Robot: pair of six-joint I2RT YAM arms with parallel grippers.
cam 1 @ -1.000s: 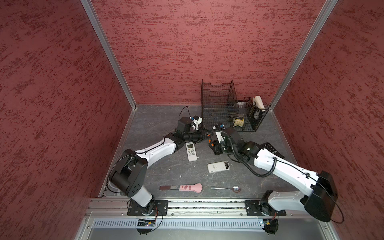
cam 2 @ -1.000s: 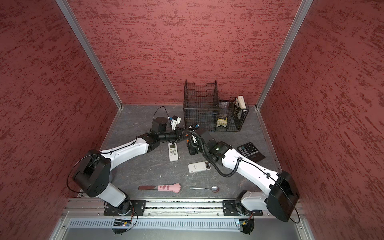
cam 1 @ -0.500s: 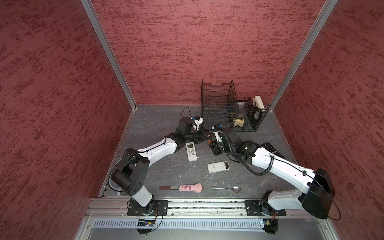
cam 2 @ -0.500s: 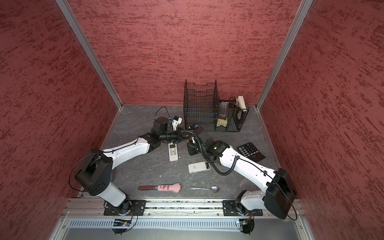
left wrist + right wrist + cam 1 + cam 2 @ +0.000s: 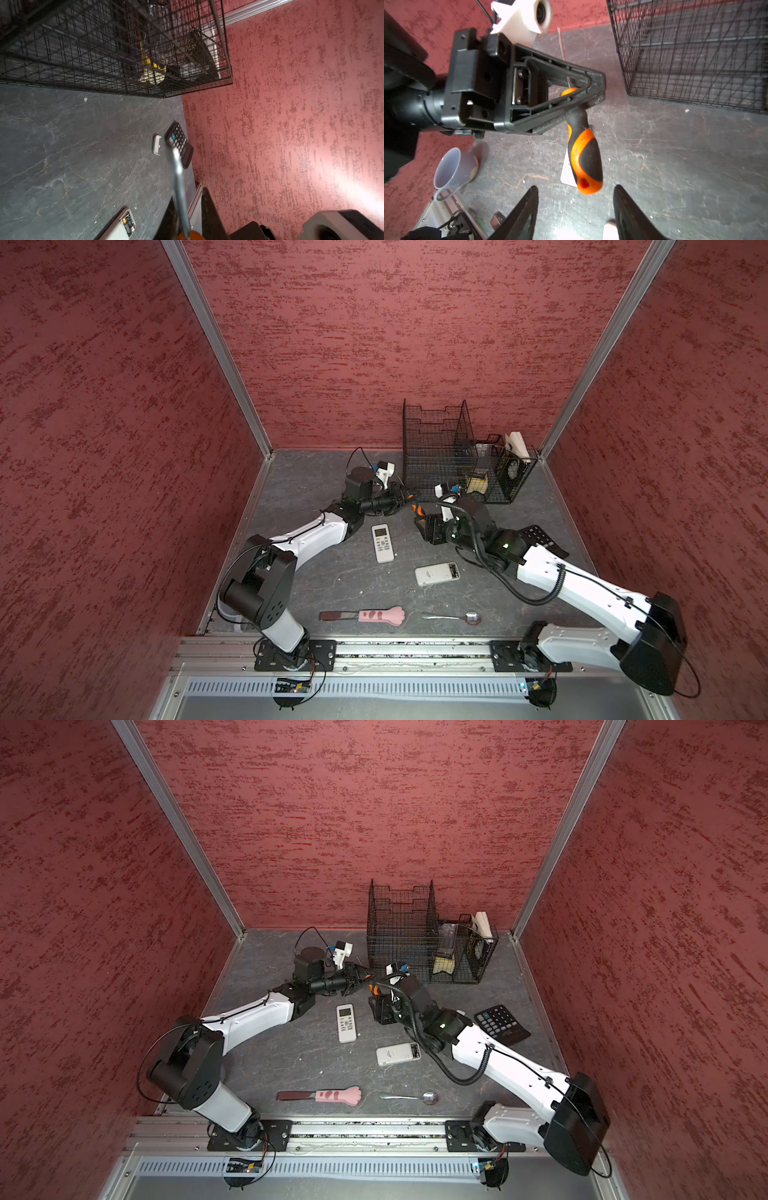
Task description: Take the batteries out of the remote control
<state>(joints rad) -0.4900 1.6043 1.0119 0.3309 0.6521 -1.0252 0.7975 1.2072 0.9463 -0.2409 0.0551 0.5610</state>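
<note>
A white remote control (image 5: 437, 574) (image 5: 398, 1053) lies face down mid-table with its battery bay open. The batteries (image 5: 453, 571) (image 5: 128, 223) sit inside the bay. A second white remote (image 5: 382, 543) lies face up nearby. My left gripper (image 5: 405, 497) (image 5: 589, 91) is shut on an orange-handled screwdriver (image 5: 584, 158) where handle meets shaft. The shaft (image 5: 179, 187) sticks out past the jaws in the left wrist view. My right gripper (image 5: 419, 517) (image 5: 576, 193) is open, its fingers (image 5: 529, 205) apart on either side of the handle's butt end, not touching it.
A tall wire basket (image 5: 440, 448) and a lower wire organiser (image 5: 505, 477) stand at the back. A black calculator (image 5: 500, 1025) and a white battery cover (image 5: 156, 144) lie at the right. A pink paw spatula (image 5: 376, 615) and spoon (image 5: 453, 617) lie in front. A pale cup (image 5: 454, 168) lies under the left arm.
My right gripper has opened and let go of the screwdriver handle. The left gripper closed on the screwdriver earlier in the second and still holds it.
</note>
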